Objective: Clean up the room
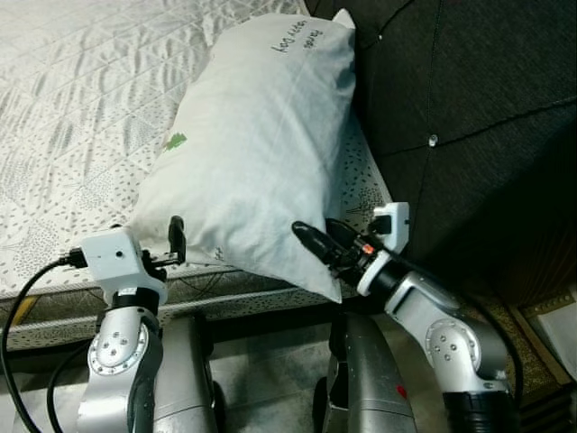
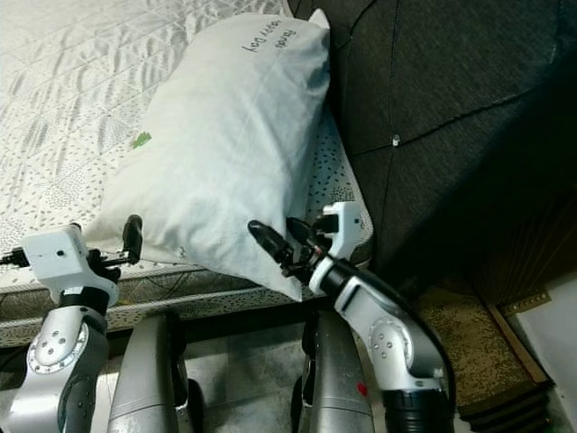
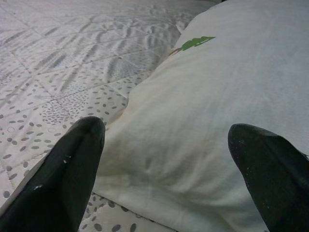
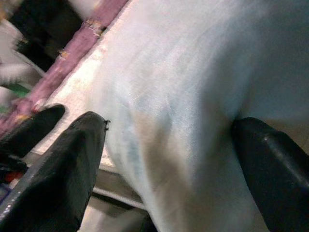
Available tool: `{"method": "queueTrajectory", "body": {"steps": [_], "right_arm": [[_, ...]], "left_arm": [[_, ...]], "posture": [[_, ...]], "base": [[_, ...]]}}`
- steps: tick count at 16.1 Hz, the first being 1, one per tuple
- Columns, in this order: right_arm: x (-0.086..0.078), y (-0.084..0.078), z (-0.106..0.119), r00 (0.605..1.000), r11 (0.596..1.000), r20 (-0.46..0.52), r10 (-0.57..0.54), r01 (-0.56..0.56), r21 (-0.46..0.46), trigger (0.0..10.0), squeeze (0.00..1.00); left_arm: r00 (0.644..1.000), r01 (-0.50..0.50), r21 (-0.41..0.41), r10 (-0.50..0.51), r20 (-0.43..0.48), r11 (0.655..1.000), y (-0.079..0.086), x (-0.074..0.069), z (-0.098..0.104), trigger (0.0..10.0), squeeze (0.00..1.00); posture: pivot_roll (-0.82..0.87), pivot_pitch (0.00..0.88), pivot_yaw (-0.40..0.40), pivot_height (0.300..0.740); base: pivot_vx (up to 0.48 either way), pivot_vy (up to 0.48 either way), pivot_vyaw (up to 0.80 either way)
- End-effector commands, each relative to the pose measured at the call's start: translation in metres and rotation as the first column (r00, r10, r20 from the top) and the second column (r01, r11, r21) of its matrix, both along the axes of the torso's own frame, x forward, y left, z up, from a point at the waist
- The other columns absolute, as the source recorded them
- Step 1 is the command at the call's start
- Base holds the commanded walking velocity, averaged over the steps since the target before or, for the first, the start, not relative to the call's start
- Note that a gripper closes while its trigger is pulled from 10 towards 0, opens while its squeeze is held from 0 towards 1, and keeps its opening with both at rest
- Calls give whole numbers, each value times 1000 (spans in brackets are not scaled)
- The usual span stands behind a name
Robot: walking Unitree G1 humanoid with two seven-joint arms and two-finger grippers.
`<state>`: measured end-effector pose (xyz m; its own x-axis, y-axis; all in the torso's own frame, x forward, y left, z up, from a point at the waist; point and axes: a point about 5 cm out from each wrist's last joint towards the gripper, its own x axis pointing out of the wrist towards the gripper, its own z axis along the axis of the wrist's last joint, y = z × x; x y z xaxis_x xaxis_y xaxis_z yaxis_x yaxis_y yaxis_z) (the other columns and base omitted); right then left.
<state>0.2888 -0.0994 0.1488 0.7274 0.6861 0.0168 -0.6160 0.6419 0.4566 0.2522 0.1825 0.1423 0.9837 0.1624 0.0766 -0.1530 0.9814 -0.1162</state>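
A big white pillow lies on the quilted mattress, its far end against the dark padded headboard and its near corner hanging past the bed's edge. There is a small green mark on its side and handwriting near the top — too small for me to read. The right gripper has its fingers spread wide around the overhanging corner. The left gripper sits open at the pillow's near edge — gripping nothing.

The pillow lies on the bed, against the headboard on its right.
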Motion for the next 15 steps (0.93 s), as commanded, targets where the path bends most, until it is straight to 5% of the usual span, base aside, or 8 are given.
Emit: {"method": "queueTrajectory", "body": {"steps": [1,8,9,10,11,15], "right_arm": [[1,5,-1,997,995,43,-59,62,-83,10000,0],[19,28,-4,983,967,81,-166,179,-184,10000,0],[17,41,-6,994,975,61,-95,105,-196,6941,0],[15,45,-5,994,979,70,-80,92,-184,6941,0],[12,55,-6,998,988,55,-35,43,-151,0,0],[9,70,-18,999,981,29,22,-16,-192,0,0]], "left_arm": [[1000,-2,-3,2,-19,1000,1,-2,-3,10000,0],[1000,9,3,-9,-4,1000,2,1,1,10000,0],[1000,8,5,-8,-8,1000,3,0,0,10000,0],[1000,8,5,-8,-10,1000,3,0,-1,10000,0],[1000,17,3,-17,-18,1000,0,0,-3,10000,0],[998,55,13,-55,6,998,-3,14,4,10000,0]], "posture": [[20,209,-14,528],[45,202,-9,528],[54,187,-4,528],[54,187,-4,528],[61,166,6,528],[70,109,35,528]], "base": [[0,0,0],[0,0,0],[0,0,0],[0,0,0],[0,0,0],[0,0,0]]}}
